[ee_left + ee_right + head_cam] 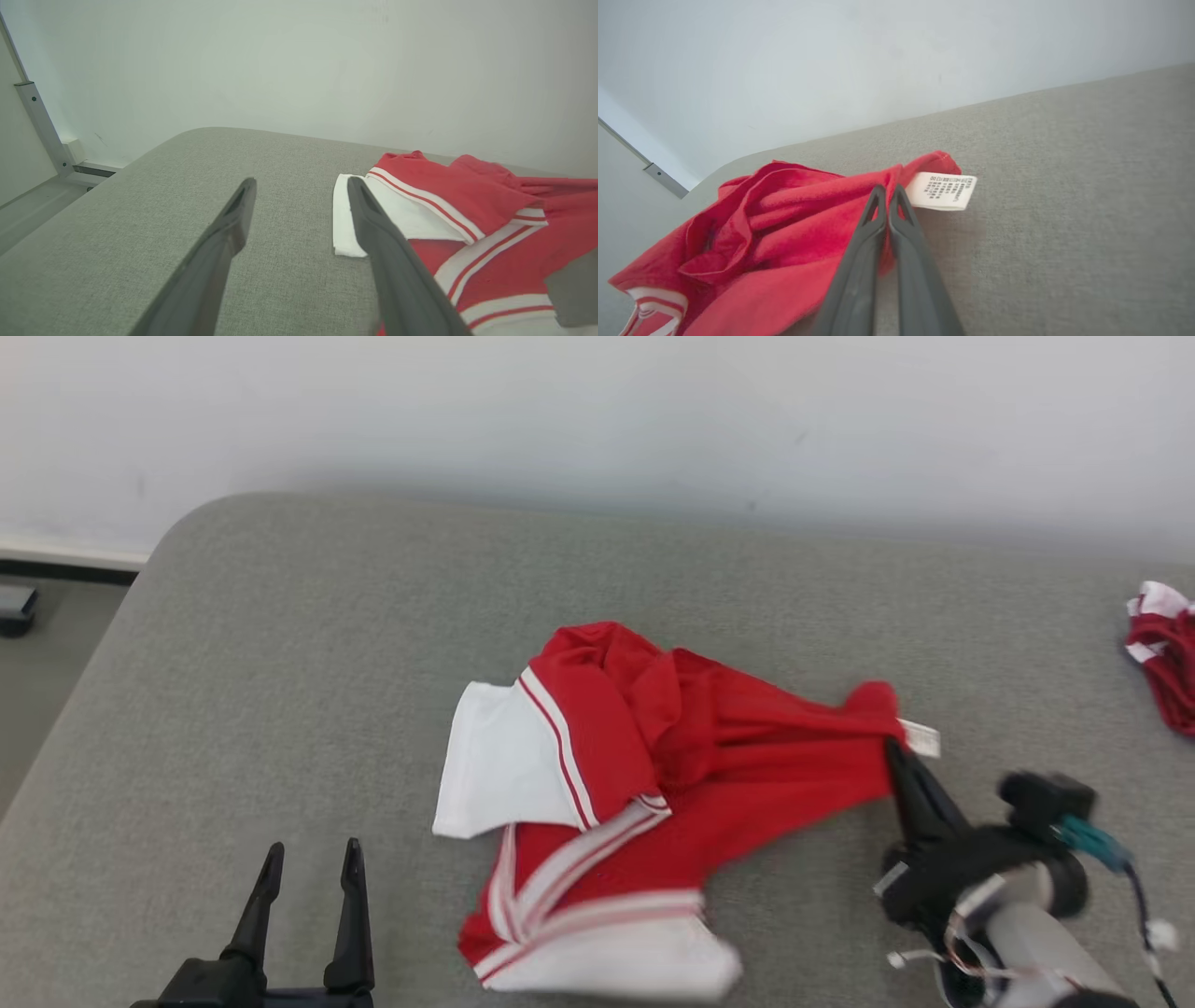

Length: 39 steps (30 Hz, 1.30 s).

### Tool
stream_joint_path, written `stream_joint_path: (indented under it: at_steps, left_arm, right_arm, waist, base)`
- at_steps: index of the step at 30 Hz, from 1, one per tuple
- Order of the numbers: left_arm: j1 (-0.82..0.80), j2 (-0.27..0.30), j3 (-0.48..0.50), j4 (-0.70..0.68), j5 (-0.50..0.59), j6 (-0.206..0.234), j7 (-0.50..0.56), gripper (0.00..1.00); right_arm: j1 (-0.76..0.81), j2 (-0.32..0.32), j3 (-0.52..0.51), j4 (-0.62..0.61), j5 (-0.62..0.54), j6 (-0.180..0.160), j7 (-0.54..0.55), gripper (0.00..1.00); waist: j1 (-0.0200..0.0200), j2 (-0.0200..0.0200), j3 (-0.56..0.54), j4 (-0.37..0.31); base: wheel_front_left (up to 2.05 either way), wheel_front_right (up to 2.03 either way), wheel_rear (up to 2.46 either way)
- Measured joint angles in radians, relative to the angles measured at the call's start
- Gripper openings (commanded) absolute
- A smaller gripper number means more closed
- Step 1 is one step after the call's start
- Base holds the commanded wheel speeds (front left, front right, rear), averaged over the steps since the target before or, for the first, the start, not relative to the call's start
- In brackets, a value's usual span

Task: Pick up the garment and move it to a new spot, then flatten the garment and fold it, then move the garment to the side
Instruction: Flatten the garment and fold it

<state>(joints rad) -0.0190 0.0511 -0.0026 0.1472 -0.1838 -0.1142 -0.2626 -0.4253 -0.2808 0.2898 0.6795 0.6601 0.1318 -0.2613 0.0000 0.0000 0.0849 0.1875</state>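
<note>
Red-and-white garment (672, 775), crumpled, lying at the centre of the grey padded table (280, 663). Its right corner is drawn out to a point beside a white care label (921, 738). That corner is pinched between the pressed-together fingers of the right gripper (894, 751). The left gripper (313, 859), fingers spread wide, stands low at the near left, apart from the cloth. A second red-and-white garment (1162, 653) lies bunched at the table's right edge.
</note>
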Motion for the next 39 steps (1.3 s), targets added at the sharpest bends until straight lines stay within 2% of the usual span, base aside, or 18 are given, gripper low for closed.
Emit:
stream_joint_path:
  at_steps: [4,8,9,10,14,17,24,29,39]
  left_arm:
    - [0.009,0.0,-0.013,-0.005,-0.002,0.003,0.0,1.0]
    - [0.019,0.0,-0.019,-0.006,-0.002,0.008,0.0,1.0]
    - [0.019,0.0,-0.018,-0.007,-0.002,0.008,0.0,1.0]
    - [0.02,0.0,-0.018,-0.007,-0.002,0.008,0.0,1.0]
    - [0.023,0.0,-0.016,-0.007,-0.001,0.007,0.0,1.0]
    - [0.026,0.0,-0.015,-0.007,-0.001,0.007,0.0,1.0]
    - [0.027,0.0,-0.025,-0.007,-0.001,0.004,0.0,1.0]
    - [0.026,0.0,-0.034,-0.009,-0.006,0.01,0.0,1.0]
    - [0.024,0.0,-0.036,-0.017,-0.012,0.019,0.0,1.0]
  right_arm:
    - [0.153,-0.007,-0.123,-0.1,-0.028,0.0,0.0,0.0]
    - [0.274,0.014,-0.2,-0.137,-0.049,0.0,0.005,0.0]
    - [0.298,0.02,-0.21,-0.138,-0.062,0.0,0.009,0.44]
    - [0.315,0.023,-0.222,-0.145,-0.082,0.0,0.01,1.0]
    - [0.33,0.034,-0.279,-0.223,-0.153,0.0,0.005,1.0]
    - [0.333,0.05,-0.278,-0.298,-0.206,0.0,0.005,1.0]
    - [0.331,0.064,-0.127,-0.394,-0.284,0.0,0.108,1.0]
    - [0.32,0.038,-0.011,-0.387,-0.308,0.0,0.159,1.0]
    - [0.202,-0.078,0.166,-0.28,-0.383,0.0,0.195,1.0]
  waist:
    - [0.0,0.0,-0.016,-0.026]
    - [-0.0001,0.0,-0.031,-0.039]
    - [-0.0001,-0.0001,-0.033,-0.042]
    - [-0.0001,0.0,-0.035,-0.044]
    - [-0.0001,0.0,-0.041,-0.048]
    - [-0.0001,0.0,-0.043,-0.047]
    - [-0.0001,0.0,-0.042,-0.03]
    - [0.0,0.0,-0.039,-0.009]
    - [-0.0001,0.0,-0.022,0.019]
  base:
    - [0.0,0.0,0.0]
    - [0.0,0.0,0.0]
    - [0.0,0.0,0.0]
    - [0.0,0.0,0.0]
    - [0.0,0.0,0.0]
    - [0.0,0.0,0.0]
    - [0.0,0.0,0.0]
    - [0.0,0.0,0.0]
    - [0.0,0.0,0.0]
